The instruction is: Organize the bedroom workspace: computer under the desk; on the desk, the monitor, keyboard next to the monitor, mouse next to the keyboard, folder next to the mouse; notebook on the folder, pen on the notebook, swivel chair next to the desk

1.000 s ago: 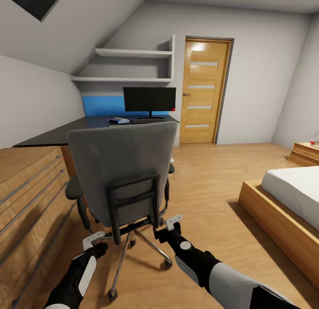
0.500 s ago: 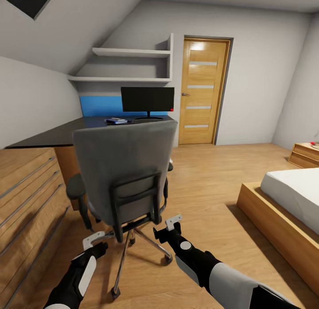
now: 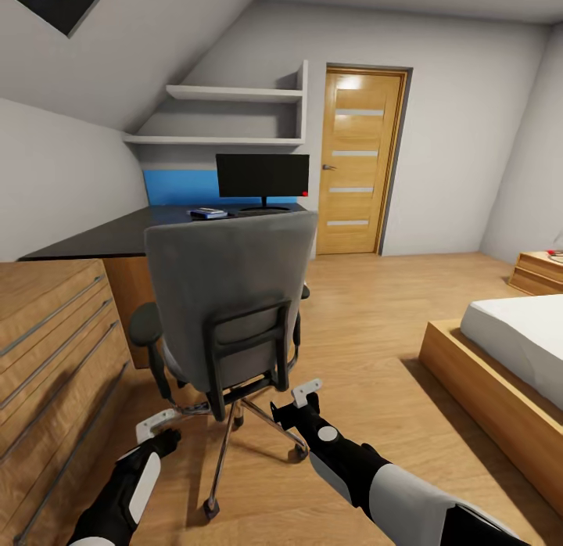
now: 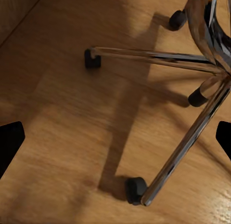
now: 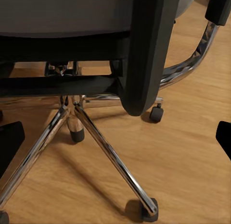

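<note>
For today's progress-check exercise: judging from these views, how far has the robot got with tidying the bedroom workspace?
Done: the monitor stands on the desk, with a small blue item lying beside it, too small to identify.
In hand: both open grippers, left gripper and right gripper, sit low behind the swivel chair, holding nothing.
Left: the chair stands off from the desk. Keyboard, mouse, notebook and pen cannot be confirmed.

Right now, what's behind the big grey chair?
Behind the swivel chair stands the desk, with the monitor and a small blue thing on it. The chair's back covers part of the desktop, so anything else there stays hidden.
</note>
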Available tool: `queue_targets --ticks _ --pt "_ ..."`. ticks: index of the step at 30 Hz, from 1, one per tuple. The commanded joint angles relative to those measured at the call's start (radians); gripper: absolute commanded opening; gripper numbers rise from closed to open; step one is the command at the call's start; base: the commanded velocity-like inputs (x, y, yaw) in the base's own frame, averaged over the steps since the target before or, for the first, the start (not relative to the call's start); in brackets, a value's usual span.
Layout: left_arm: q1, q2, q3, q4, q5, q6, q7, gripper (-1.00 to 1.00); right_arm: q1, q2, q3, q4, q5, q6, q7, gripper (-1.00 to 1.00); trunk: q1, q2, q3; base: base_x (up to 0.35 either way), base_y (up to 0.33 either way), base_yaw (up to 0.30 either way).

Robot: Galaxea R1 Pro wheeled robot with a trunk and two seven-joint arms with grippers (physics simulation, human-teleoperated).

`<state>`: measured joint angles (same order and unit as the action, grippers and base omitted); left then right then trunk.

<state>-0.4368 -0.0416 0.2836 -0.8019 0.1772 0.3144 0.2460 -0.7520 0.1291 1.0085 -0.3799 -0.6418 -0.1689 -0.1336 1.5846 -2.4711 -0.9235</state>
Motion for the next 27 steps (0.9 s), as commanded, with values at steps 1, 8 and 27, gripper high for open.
queue_targets --ticks 1,8,27 --pt "0.000 0.003 0.009 -0.002 0.011 0.004 0.004 1.00 -0.001 0.000 0.009 0.000 -0.009 -0.004 -0.006 1.00 0.000 0.000 -0.001 -0.004 0.003 0.000" --pt "0.000 0.016 0.108 -0.002 0.012 0.004 -0.001 1.00 -0.001 0.000 0.009 0.000 -0.009 -0.004 -0.007 1.00 0.000 0.000 -0.001 -0.001 0.001 0.000" --pt "0.000 0.018 0.150 -0.002 0.010 0.002 -0.005 1.00 -0.001 0.000 0.009 0.000 -0.009 -0.004 -0.007 1.00 0.000 0.000 -0.001 0.134 0.000 0.000"
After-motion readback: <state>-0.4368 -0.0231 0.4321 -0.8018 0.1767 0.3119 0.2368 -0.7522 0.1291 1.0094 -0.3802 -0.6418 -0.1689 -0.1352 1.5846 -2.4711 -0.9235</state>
